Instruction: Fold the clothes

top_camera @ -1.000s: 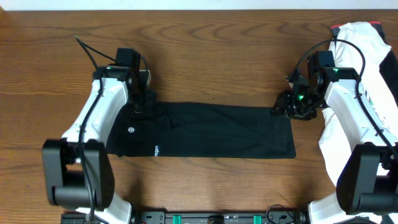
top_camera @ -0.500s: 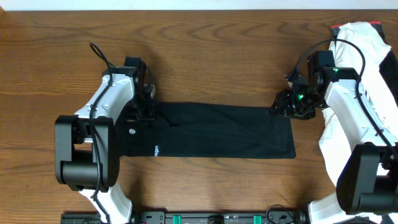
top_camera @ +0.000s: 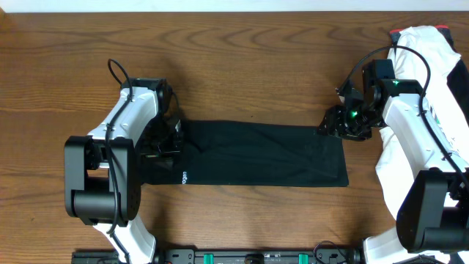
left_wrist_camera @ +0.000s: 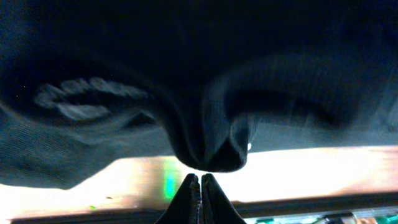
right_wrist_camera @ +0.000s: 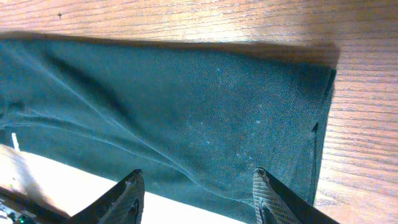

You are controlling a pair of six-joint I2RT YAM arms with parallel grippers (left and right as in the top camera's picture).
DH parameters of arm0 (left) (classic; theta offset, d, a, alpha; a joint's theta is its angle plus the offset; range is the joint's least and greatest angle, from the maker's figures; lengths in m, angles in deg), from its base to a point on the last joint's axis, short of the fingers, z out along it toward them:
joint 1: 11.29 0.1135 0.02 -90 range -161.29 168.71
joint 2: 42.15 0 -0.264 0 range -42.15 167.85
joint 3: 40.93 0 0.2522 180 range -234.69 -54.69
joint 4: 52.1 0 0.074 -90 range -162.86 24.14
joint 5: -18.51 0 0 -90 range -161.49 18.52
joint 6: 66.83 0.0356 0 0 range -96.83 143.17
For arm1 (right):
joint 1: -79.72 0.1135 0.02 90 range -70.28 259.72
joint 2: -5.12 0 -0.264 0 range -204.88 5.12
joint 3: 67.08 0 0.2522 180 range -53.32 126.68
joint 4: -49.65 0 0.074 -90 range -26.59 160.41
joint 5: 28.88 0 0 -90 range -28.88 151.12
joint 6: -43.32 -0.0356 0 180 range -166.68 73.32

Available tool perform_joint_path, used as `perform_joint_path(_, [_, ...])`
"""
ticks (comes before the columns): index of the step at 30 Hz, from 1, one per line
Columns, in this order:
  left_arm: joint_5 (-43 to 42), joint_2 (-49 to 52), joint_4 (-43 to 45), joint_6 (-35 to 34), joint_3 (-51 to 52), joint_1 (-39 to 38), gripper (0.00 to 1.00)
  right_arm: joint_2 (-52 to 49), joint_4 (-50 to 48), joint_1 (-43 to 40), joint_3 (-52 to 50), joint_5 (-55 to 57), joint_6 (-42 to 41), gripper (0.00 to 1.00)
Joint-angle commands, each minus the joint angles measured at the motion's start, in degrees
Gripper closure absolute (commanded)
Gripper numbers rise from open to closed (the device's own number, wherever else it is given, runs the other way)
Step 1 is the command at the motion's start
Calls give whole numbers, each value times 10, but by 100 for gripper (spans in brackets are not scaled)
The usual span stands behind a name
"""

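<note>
- The black T-shirt (top_camera: 256, 154) lies on the wooden table (top_camera: 242, 59). It is folded into one long, flat band that runs from left to right.
- The left hand (top_camera: 167, 141) sits on the T-shirt's left end. In the left wrist view its fingers (left_wrist_camera: 193, 190) are pressed together and clamped on a pinch of the fabric, which puckers into a dark fold right at their tips.
- Small white lettering (top_camera: 183, 177) shows on the T-shirt's near edge, just beside the left hand.
- The right hand (top_camera: 333, 125) is at the T-shirt's far right corner. Its fingers (right_wrist_camera: 132, 199) stand apart over the cloth and hold nothing. They do not touch the fabric.
- The T-shirt's right end lies flat, with a few faint creases and a straight edge.
- A white garment (top_camera: 429, 51) lies well apart from the T-shirt, off its right end and partly under the right arm.
</note>
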Motion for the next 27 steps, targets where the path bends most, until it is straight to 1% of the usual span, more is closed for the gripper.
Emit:
perform_joint_path(1, [-38,-1,-8,-9,-6,2,94,-1,-1,4,4,-4,10,46])
perform_joint_path(4, [-44,-4,-10,-9,-10,3,94,-1,-1,4,4,-4,10,45])
perform_joint_path(6, [-41,-10,8,-9,-17,3,94,-1,-1,4,4,-4,10,45])
perform_joint_path(8, [-36,-23,41,-9,-21,3,94,-1,-2,4,4,-3,10,45])
perform_joint_path(12, [-35,-43,134,-9,-21,3,94,-1,-3,4,4,4,10,44])
perform_joint_path(15, [-35,-44,208,-9,-18,3,93,-1,-3,4,4,14,10,43])
perform_joint_path(18, [-35,-43,260,-9,-10,3,94,-1,-4,4,4,13,10,43])
perform_joint_path(21, [-35,-35,272,-9,-9,3,94,-1,-4,4,4,13,10,43])
perform_joint_path(27, [-36,1,261,-9,1,0,94,-1,-4,4,4,13,10,43])
